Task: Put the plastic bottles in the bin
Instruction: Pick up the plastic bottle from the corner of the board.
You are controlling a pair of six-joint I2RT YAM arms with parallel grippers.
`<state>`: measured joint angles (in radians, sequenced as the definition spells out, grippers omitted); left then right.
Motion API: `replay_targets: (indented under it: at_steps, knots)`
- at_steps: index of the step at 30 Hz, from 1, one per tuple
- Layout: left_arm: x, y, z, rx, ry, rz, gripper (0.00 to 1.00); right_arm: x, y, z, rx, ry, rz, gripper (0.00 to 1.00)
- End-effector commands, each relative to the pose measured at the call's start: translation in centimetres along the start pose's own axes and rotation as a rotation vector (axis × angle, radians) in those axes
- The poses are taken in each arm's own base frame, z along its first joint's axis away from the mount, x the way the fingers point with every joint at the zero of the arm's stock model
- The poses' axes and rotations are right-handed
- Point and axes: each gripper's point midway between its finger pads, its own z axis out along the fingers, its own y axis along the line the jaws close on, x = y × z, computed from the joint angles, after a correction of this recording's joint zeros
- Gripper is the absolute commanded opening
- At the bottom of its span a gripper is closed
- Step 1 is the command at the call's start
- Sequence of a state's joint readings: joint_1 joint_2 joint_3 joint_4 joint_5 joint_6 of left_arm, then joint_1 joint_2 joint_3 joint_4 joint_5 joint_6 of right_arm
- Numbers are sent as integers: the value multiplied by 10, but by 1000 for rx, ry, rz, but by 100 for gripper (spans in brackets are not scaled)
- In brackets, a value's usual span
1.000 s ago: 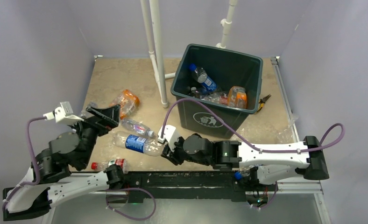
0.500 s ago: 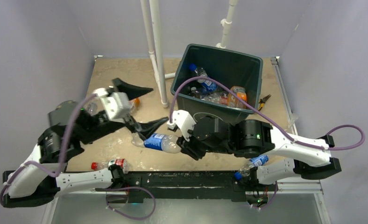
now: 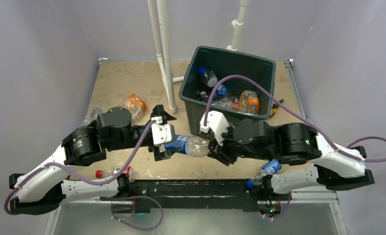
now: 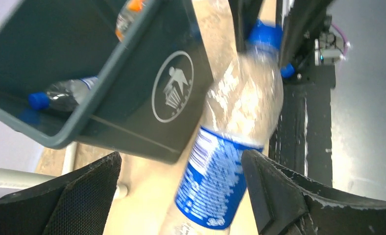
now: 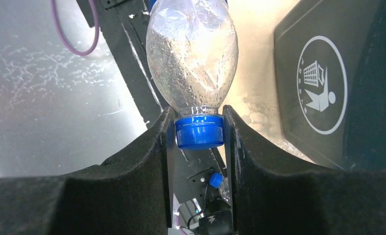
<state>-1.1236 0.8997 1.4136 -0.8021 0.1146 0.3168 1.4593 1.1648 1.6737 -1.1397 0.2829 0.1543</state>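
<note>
A clear plastic bottle [image 3: 187, 145] with a blue label hangs level above the table, just in front of the bin [image 3: 188, 73]. My right gripper [image 3: 215, 148] is shut on its blue cap [image 5: 199, 131]. My left gripper [image 3: 162, 134] stands open, its fingers on either side of the bottle's labelled end [image 4: 213, 186]; the bottle lies against one finger [image 4: 274, 196]. Several bottles lie in the bin, one of them orange-labelled [image 3: 249, 101]. Loose bottles remain on the table: an orange one [image 3: 133, 104], a clear one [image 3: 90, 115], a red-labelled one [image 3: 115, 172] and a blue-capped one [image 3: 265, 170].
Two white pipes [image 3: 164, 54] [image 3: 237, 24] rise behind and left of the bin. Pliers [image 3: 277, 104] lie by the bin's right side. A black rail [image 3: 191, 188] runs along the near edge. Crumpled clear plastic [image 3: 299, 139] sits at the right.
My right gripper lifted the blue-labelled bottle off the table and carried it right, toward the bin. My left arm swung in from the left and brought its open jaws around the bottle's far end.
</note>
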Motion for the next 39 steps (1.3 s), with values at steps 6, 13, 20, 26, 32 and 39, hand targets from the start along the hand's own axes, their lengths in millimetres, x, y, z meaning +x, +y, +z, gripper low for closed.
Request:
replay_targets:
  at_steps: [6, 13, 20, 26, 32, 39]
  knots:
    - [-1, -23, 15, 153, -21, 68, 94, -41, -6, -34, -17, -157, -3, 0]
    - [6, -28, 27, 194, 13, 73, 95, -49, -5, -32, -14, -172, -2, 0]
    - [16, -31, 32, 188, 15, 44, 82, -67, 3, -40, -64, -224, -4, 0]
    - [15, -35, 33, 198, 1, 14, 59, -84, 11, -54, -127, -297, -1, 0]
    - [-4, -39, 32, 214, -80, -33, 35, -99, 20, -62, -185, -381, 16, 0]
    - [-42, -39, 10, 188, -312, -66, 22, -131, 14, -108, -238, -672, 121, 98]
